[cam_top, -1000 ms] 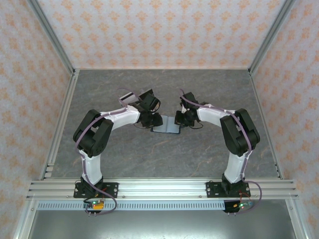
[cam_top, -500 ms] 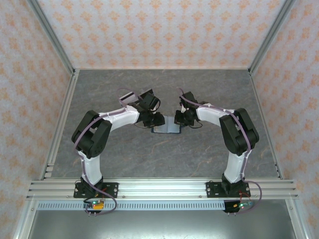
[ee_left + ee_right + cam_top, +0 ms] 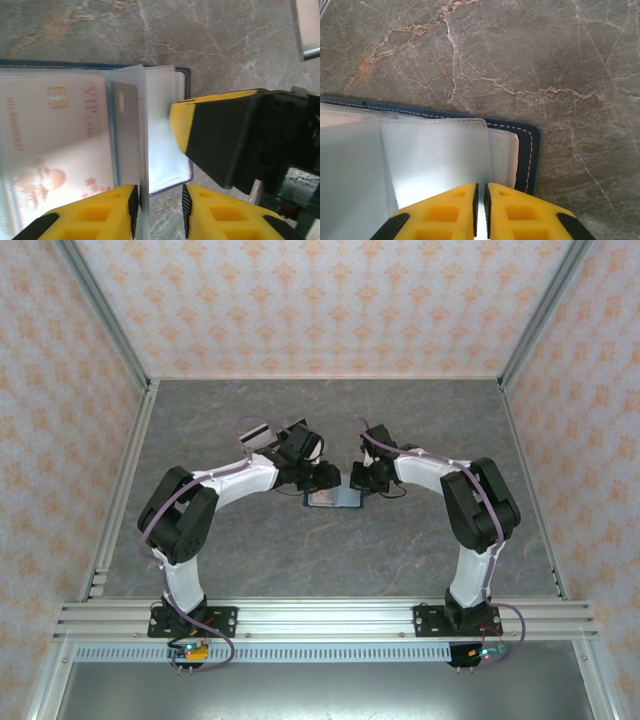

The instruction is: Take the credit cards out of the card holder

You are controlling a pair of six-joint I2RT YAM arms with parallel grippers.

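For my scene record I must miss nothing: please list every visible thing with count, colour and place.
card holder: one, navy, open at table centre
clear sleeves: several, transparent, inside the card holder
VIP card: one, white and pink, in a sleeve
grey card: one, grey, beside the VIP card
table: one, grey marble, under everything
walls: three, orange patterned, around the table
left end effector: one, yellow fingers, part shut, at the sleeve edge
right end effector: one, yellow fingers, nearly shut, over the sleeves

The card holder [image 3: 527, 150] has a matt stitched cover and glossy clear plastic sleeves [image 3: 435, 160]; the table [image 3: 520, 60] looks smooth, stone-like.
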